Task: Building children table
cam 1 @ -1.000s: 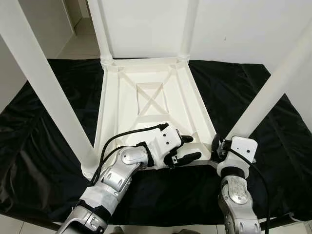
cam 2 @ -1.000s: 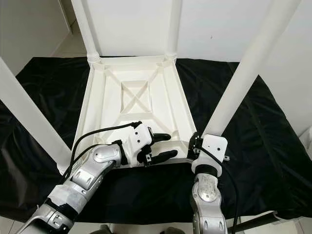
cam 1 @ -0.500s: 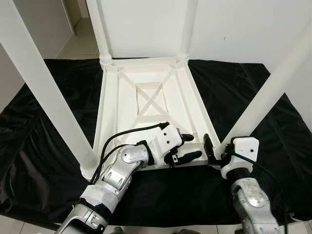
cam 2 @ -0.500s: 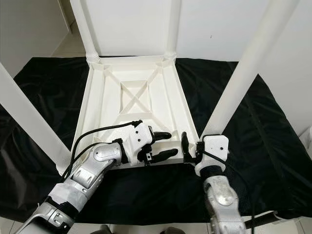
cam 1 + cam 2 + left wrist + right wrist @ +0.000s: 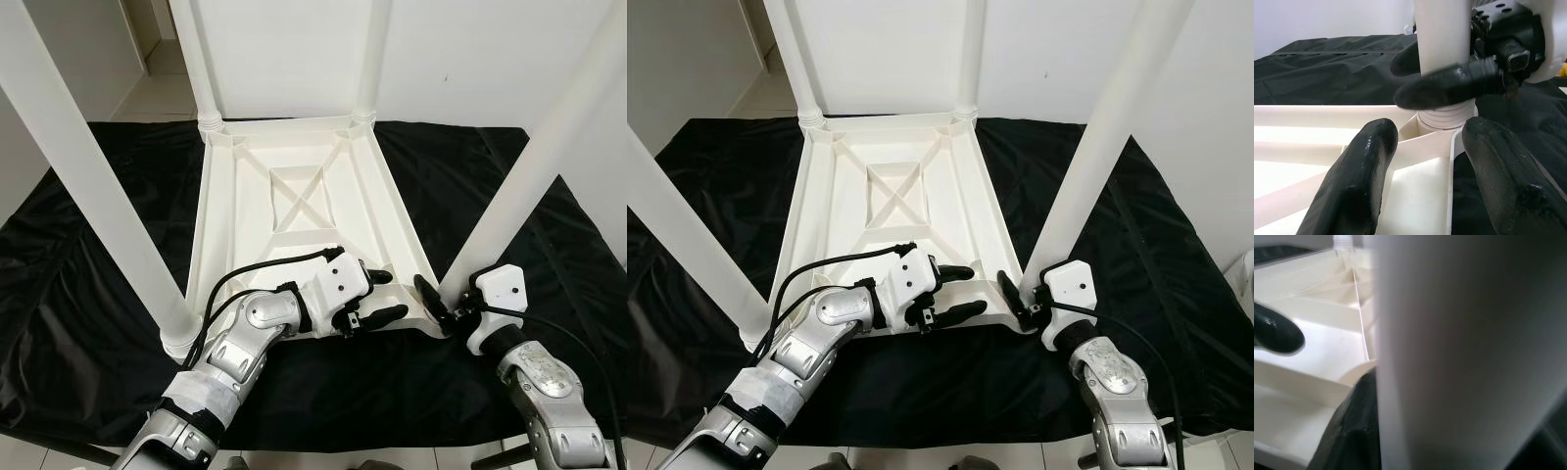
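On a black cloth [image 5: 88, 294] spread over a table lies a white plastic children's table, upside down [image 5: 294, 211], its ribbed underside facing up and four white round legs rising from the corners. The left gripper [image 5: 377, 297] sits at the near edge of the tabletop, its two black fingers apart, one over the inner panel and one just above the near rim, holding nothing. The right gripper [image 5: 1017, 304] is at the near right corner, at the base of the near right white leg [image 5: 1097, 137]. From the head views, one black finger of it shows on the inner side of that leg and the other is hidden behind it. The left wrist view adds what the head views lack: the right gripper's fingers [image 5: 1449, 85] lie on either side of the leg just above its ribbed collar, seemingly closed around it. The right wrist view is blurred, with the leg close up and a dark fingertip beside it.
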Robot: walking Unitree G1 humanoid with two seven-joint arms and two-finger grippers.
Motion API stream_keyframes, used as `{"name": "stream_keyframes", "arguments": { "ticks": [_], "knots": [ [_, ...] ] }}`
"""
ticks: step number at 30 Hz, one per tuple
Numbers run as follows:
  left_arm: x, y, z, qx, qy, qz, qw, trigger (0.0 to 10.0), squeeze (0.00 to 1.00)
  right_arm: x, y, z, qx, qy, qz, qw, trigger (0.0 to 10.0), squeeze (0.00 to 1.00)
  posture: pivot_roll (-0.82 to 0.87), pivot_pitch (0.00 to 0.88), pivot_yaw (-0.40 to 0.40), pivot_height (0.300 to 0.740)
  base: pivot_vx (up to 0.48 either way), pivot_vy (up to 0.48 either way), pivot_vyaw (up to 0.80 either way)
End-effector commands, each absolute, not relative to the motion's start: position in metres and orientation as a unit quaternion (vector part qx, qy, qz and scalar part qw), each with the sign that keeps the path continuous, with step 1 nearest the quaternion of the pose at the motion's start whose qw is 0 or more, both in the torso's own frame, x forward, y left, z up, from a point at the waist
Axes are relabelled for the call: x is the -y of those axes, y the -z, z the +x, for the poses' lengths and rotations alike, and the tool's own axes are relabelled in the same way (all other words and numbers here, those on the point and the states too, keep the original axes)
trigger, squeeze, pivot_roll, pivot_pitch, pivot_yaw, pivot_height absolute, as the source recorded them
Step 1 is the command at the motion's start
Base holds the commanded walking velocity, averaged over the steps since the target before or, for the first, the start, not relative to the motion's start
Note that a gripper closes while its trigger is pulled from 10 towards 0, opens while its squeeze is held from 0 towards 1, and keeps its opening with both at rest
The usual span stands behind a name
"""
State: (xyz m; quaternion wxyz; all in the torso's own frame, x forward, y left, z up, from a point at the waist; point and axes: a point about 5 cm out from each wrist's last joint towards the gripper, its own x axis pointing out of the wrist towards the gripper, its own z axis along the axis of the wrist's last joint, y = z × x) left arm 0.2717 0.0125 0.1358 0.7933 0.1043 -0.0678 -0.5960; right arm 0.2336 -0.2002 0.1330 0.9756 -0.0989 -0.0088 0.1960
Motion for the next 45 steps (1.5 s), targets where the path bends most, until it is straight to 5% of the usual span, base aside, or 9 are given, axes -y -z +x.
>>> {"name": "stream_keyframes", "arguments": {
  "ticks": [1,9,10,12,13,23,33,45],
  "knots": [
    [-0.012,-0.133,0.271,0.064,0.599,0.115,0.790,10.0,0.00,0.197,-0.129,0.234,-0.003,-0.216,-0.104,0.971,0.0,0.00,-0.07,0.000,0.021,0.740,0.000,0.000,0.00],
    [-0.011,-0.133,0.271,0.064,0.600,0.114,0.789,10.0,0.00,0.197,-0.124,0.232,-0.013,-0.226,-0.095,0.969,0.0,0.00,-0.08,0.000,0.018,0.740,0.000,0.000,0.00],
    [-0.011,-0.132,0.270,0.064,0.601,0.114,0.788,10.0,0.00,0.198,-0.124,0.231,-0.012,-0.215,-0.092,0.972,7.2,0.00,-0.08,0.000,0.018,0.740,0.000,0.000,0.00],
    [-0.011,-0.132,0.270,0.064,0.601,0.114,0.788,10.0,0.00,0.198,-0.124,0.231,-0.012,-0.215,-0.092,0.972,7.2,0.00,-0.08,0.000,0.018,0.740,0.000,0.000,0.00],
    [-0.010,-0.132,0.270,0.064,0.602,0.114,0.787,10.0,0.00,0.200,-0.124,0.230,-0.009,-0.197,-0.088,0.976,10.0,0.00,-0.08,0.000,0.019,0.740,0.000,0.000,0.00],
    [-0.008,-0.131,0.269,0.066,0.608,0.116,0.782,10.0,0.00,0.204,-0.123,0.229,-0.005,-0.021,-0.067,0.998,10.0,0.00,-0.09,0.000,0.024,0.740,0.000,0.000,0.00],
    [-0.005,-0.130,0.266,0.067,0.616,0.113,0.777,10.0,0.00,0.185,-0.119,0.220,-0.012,0.171,-0.019,0.985,10.0,0.00,-0.10,0.000,0.022,0.740,0.000,0.000,0.00],
    [-0.007,-0.129,0.265,0.065,0.615,0.114,0.777,10.0,0.00,0.166,-0.123,0.225,-0.002,0.198,0.011,0.980,10.0,0.00,-0.09,0.000,0.011,0.740,0.000,0.000,0.00]
  ]
}}
